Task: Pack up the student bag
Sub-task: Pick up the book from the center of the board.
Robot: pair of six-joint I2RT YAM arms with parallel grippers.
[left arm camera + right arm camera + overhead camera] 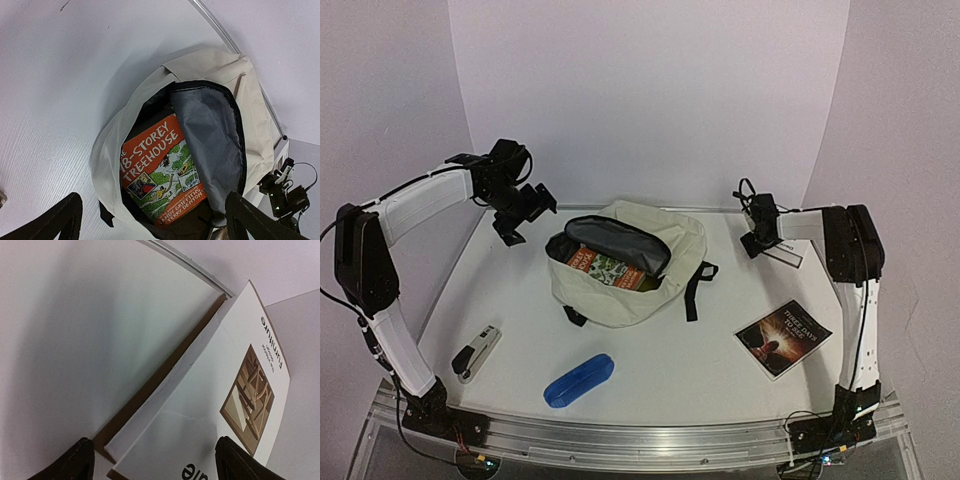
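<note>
Your right gripper (155,462) held its jaws apart astride a corner of the white book (210,390) at the far right of the white tabletop (650,360); a bite that shallow could have let it pivot and slip. Your left gripper (157,220) hung wide open above the student bag (210,67), which sat unzipped mid-table. Walls (650,90) were pale lilac, bare.

"78-STOREY TREEHOUSE", "ANDY GRIFFITHS", "TERRY DENTON" are read on orange book (160,170) in student bag (250,95). "Furniture" is printed on white book (200,420), at 2 o'clock of cover.
</note>
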